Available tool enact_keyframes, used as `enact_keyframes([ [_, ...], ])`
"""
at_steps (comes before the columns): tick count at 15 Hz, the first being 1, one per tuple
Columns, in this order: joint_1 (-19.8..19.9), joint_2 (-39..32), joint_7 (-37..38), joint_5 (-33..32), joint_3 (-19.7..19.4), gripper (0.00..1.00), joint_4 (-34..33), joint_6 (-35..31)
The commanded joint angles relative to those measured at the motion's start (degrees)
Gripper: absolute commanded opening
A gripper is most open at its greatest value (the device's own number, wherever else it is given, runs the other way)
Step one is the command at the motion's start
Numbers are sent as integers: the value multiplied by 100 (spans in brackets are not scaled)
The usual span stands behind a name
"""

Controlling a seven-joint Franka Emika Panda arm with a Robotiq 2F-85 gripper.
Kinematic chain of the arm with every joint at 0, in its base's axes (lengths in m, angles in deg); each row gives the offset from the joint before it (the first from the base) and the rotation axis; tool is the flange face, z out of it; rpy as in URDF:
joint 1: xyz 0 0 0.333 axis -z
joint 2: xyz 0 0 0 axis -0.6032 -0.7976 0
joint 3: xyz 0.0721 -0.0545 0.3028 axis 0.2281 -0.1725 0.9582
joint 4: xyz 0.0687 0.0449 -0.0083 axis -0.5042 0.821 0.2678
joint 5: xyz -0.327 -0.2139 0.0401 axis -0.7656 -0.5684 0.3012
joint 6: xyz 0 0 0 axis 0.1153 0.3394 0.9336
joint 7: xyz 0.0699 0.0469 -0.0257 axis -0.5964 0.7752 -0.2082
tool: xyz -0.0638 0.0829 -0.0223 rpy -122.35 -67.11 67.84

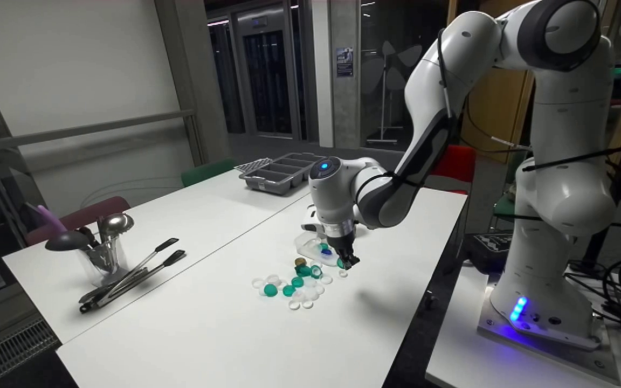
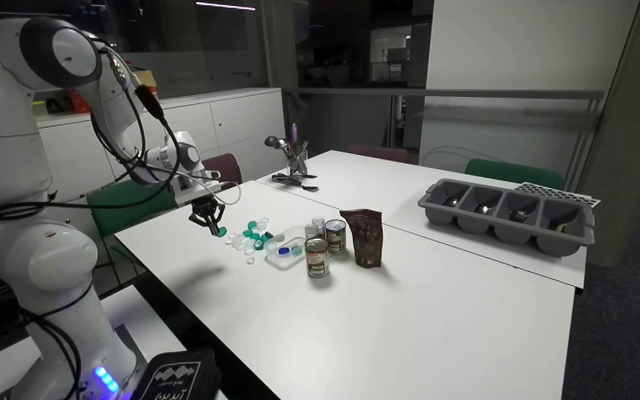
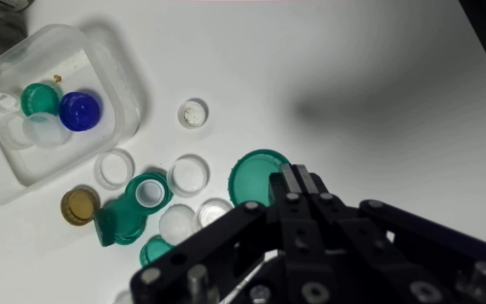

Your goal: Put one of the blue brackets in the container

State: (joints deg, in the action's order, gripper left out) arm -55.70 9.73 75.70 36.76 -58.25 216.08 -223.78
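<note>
My gripper is shut on the rim of a teal cap, which hangs to the left of the fingertips in the wrist view. In both exterior views the gripper and held cap are above the table, beside the loose caps. More teal pieces lie on the table among white and clear caps. A clear plastic tub stands at the left of the wrist view. It holds a teal cap, a dark blue cap and clear caps. No small dark grey upright holder shows.
Cans and a brown pouch stand close behind the tub. A grey compartment tray is on the far table half. A utensil jar and tongs sit at the other end. A brown cap lies near the tub.
</note>
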Motion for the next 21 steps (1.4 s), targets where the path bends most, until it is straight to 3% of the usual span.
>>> enact_keyframes([
  [1, 209, 212, 47, -32, 37, 0, 45, -100],
  [5, 679, 536, -593, 465, -148, 0, 222, -1093],
  [8, 1024, 494, -1654, 1386, -219, 0, 211, -1696],
  [12, 1290, 482, -2805, 2825, -194, 0, 99, -1423],
  [14, 1348, 494, -3045, 3205, -232, 0, 68, -1308],
  [21, 1498, 491, -2874, 3149, -521, 0, -79, -830],
])
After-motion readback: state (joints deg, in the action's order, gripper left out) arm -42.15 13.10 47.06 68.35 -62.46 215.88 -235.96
